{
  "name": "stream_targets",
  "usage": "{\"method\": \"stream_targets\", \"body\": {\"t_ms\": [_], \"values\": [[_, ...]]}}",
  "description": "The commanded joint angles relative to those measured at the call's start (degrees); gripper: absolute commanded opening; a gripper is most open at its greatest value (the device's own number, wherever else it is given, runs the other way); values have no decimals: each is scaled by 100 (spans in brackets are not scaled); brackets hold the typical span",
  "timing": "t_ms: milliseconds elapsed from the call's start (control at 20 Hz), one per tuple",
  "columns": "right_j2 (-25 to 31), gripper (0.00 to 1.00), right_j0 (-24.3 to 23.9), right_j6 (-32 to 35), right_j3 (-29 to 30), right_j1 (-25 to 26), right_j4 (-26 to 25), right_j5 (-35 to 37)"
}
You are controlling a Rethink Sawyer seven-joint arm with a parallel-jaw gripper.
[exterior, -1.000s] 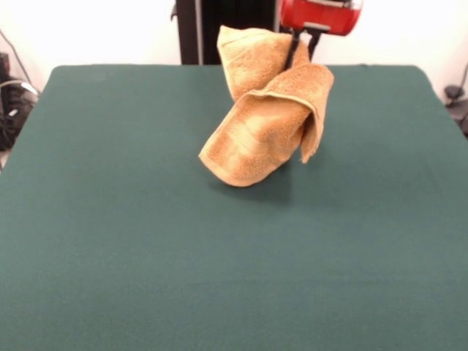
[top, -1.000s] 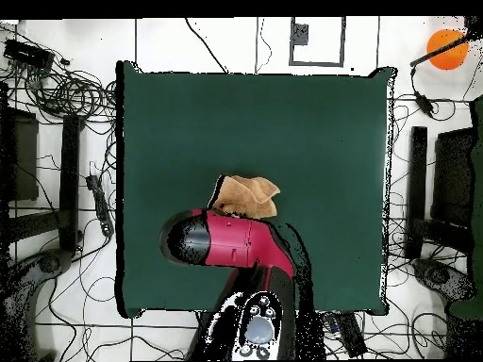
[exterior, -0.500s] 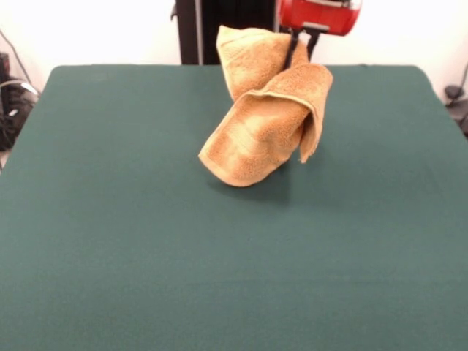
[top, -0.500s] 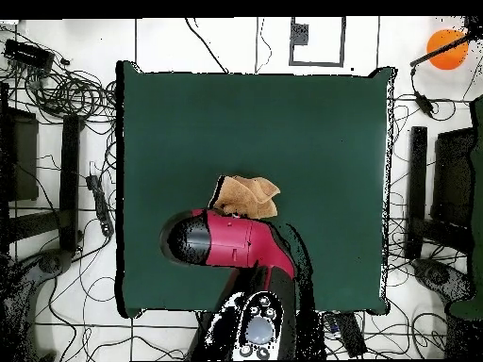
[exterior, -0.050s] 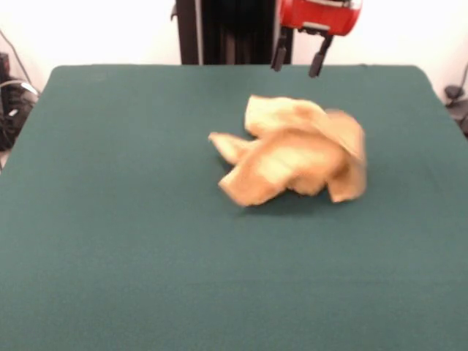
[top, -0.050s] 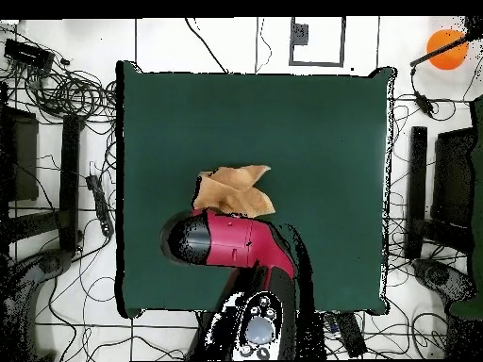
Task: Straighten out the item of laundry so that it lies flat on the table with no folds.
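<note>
The golden-orange towel (exterior, -0.050s: 296, 150) lies in a crumpled heap on the green table (exterior, -0.050s: 131, 241), blurred, a little past the table's middle. In the overhead view the towel (top, -0.050s: 231, 189) shows as a rumpled patch just beyond the red arm head. My gripper (exterior, -0.050s: 298, 57) hangs above the towel at the top of the front view, open, both dark fingers (exterior, -0.050s: 317, 57) spread and nothing between them. The arm head hides the gripper from overhead.
The red and black arm (top, -0.050s: 231, 243) reaches over the table's edge by the robot base. Cables and stands (top, -0.050s: 66, 141) ring the table on the floor. An orange ball (top, -0.050s: 445, 47) sits off one corner.
The gripper has opened and let go of the towel. The towel, held up and draped before, has dropped onto the table and spread wider.
</note>
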Motion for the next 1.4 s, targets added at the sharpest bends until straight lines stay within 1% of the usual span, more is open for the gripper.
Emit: {"method": "stream_targets", "body": {"t_ms": [50, 150, 200, 750, 1000, 1250, 1400], "values": [[273, 100, 1, 1286, -82, 293, 319, 216], [276, 100, 91, 1334, -225, 360, 336, 298], [280, 100, 83, 1312, -89, 330, 306, 190], [291, 100, 58, 1253, -15, 312, 257, 41], [538, 100, -238, 1005, 135, 393, 188, -466], [663, 100, -434, 723, 49, 404, 111, -220], [722, 100, -556, 585, -10, 455, 22, -202]]}}
